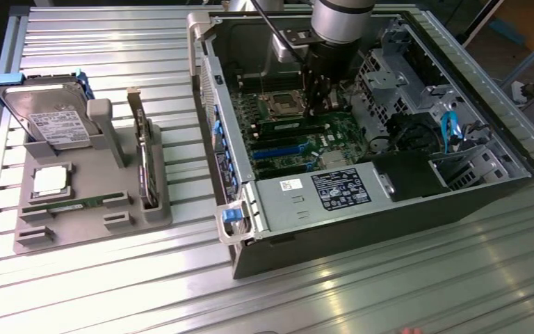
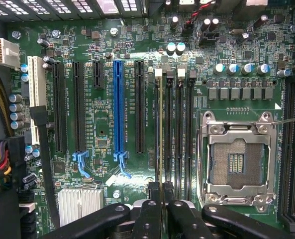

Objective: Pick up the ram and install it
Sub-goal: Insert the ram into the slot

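The ram [image 2: 160,139] shows edge-on as a thin pale line running along the first of several dark memory slots [image 2: 178,134], beside the empty processor socket [image 2: 236,162]. My gripper [image 2: 161,193] is shut on the ram, its black fingers [image 2: 148,209] pinched against both faces. In the exterior view the gripper [image 1: 322,106] reaches straight down into the open computer case [image 1: 341,229], over the green motherboard [image 1: 332,136]. I cannot tell whether the stick is seated in the slot or just above it. A second green stick [image 1: 72,204] lies on the grey holder [image 1: 91,226].
On the holder at the exterior view's left stand a hard drive [image 1: 49,118], a dark expansion card [image 1: 144,160] on edge and a silver processor chip [image 1: 49,179]. Near the memory slots are a blue card slot [image 2: 119,104], a finned heatsink [image 2: 80,204] and loose cables [image 1: 448,129].
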You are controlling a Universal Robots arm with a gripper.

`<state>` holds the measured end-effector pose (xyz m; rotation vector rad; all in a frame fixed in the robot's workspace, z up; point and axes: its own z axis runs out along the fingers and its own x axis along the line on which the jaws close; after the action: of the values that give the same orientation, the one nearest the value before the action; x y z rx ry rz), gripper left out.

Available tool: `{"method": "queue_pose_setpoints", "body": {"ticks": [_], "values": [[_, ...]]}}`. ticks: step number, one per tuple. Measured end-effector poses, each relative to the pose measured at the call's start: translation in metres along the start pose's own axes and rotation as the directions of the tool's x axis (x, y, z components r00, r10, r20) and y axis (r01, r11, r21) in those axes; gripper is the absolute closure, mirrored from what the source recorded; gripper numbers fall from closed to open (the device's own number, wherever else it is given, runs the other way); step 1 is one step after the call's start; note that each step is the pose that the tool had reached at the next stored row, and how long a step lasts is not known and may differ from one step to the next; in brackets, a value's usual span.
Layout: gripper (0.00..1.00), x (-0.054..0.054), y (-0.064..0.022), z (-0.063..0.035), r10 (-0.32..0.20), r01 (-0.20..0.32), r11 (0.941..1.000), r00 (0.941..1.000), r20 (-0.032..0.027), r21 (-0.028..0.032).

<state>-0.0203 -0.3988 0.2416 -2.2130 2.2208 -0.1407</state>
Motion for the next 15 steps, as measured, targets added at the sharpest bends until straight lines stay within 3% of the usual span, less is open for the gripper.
{"method": "queue_pose_setpoints", "body": {"ticks": [15], "values": [[0.88,0.0003,0.0013,-0.0001,0.004,-0.004,1.0000,1.0000,-0.0002,-0.0002]]}}
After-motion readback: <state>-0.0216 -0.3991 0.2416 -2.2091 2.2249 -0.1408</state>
